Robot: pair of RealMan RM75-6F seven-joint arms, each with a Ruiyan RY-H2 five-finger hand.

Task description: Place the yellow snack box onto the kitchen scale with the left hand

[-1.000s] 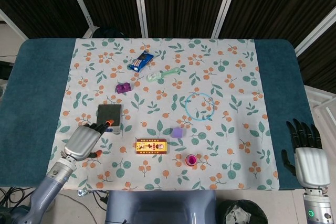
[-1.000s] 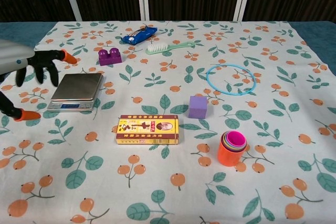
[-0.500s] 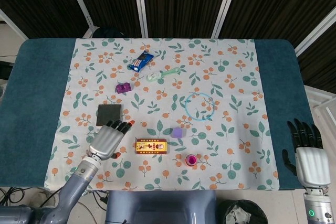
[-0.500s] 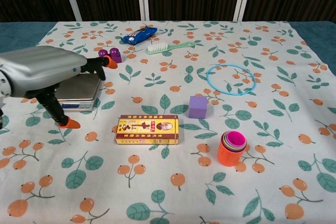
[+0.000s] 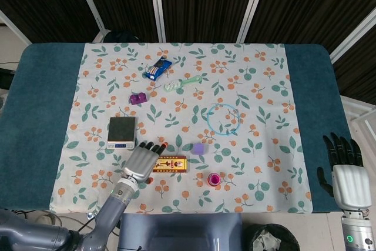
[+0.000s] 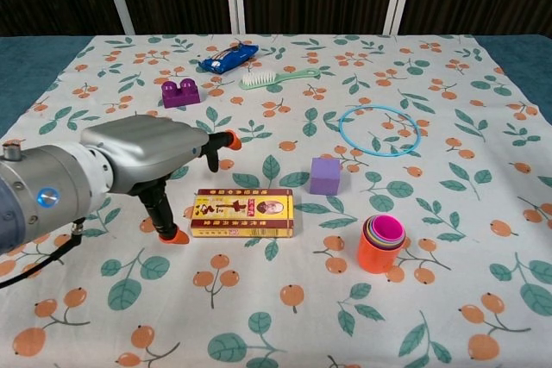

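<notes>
The yellow snack box point(image 5: 170, 163) point(image 6: 242, 213) lies flat on the cloth near the table's front edge. My left hand point(image 5: 143, 160) point(image 6: 153, 159) hovers just left of the box, fingers spread and holding nothing, its thumb tip low beside the box's left end. The kitchen scale point(image 5: 122, 132), dark-topped with a silver body, sits behind and left of the box; in the chest view the left hand hides it. My right hand point(image 5: 343, 171) stays off the table's front right corner, fingers spread, holding nothing.
A purple cube point(image 6: 325, 176) and stacked orange-pink cups point(image 6: 381, 243) stand right of the box. Further back lie a blue ring point(image 6: 379, 130), a purple brick point(image 6: 180, 92), a green brush point(image 6: 274, 77) and a blue snack packet point(image 6: 228, 57).
My left hand has swept right from over the scale's front to the box's left end, uncovering the scale in the head view. The right hand has barely moved.
</notes>
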